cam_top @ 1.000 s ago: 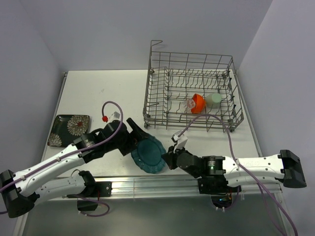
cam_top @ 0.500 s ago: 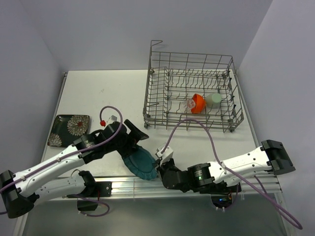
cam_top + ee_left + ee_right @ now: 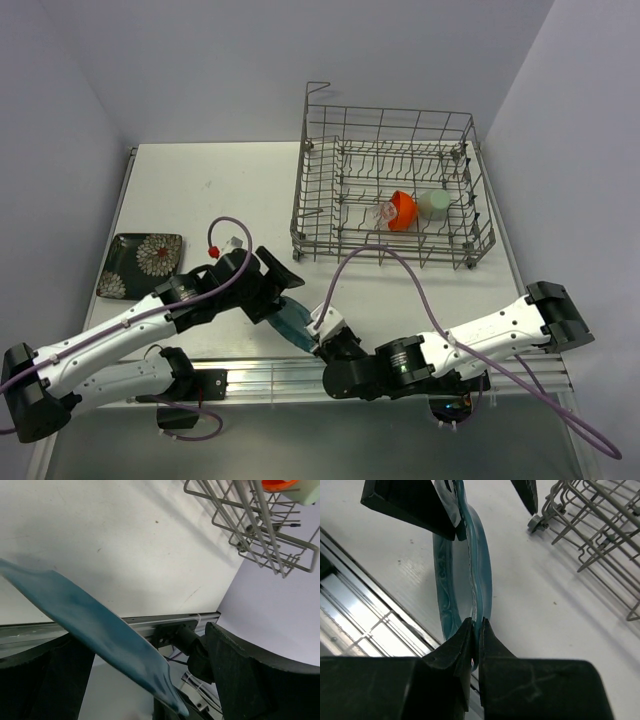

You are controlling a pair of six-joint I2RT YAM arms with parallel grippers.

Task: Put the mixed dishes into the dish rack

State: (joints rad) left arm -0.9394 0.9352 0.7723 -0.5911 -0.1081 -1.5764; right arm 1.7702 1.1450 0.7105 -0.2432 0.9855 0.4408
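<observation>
The teal scalloped plate (image 3: 292, 322) stands almost on edge near the table's front edge. My right gripper (image 3: 476, 625) is shut on its near rim (image 3: 482, 570). My left gripper (image 3: 281, 296) is open astride the plate's far side; the plate (image 3: 100, 625) runs slantwise between its wide-apart fingers, close against one finger (image 3: 415, 505). The black flowered plate (image 3: 142, 263) lies flat at the far left. In the dish rack (image 3: 300, 215) lie the orange-red bowl (image 3: 402, 210), pale green cup (image 3: 436, 203) and small clear glass (image 3: 385, 212).
An aluminium rail (image 3: 250, 378) runs along the table's near edge just below the plate. The right arm's purple cable (image 3: 400, 262) arcs up beside the rack's front left corner (image 3: 540, 522). Walls close the table at left, back and right.
The teal plate went from lying nearly flat to standing on edge. My right gripper swung left and nearer, already shut on its rim. My left gripper stayed beside it.
</observation>
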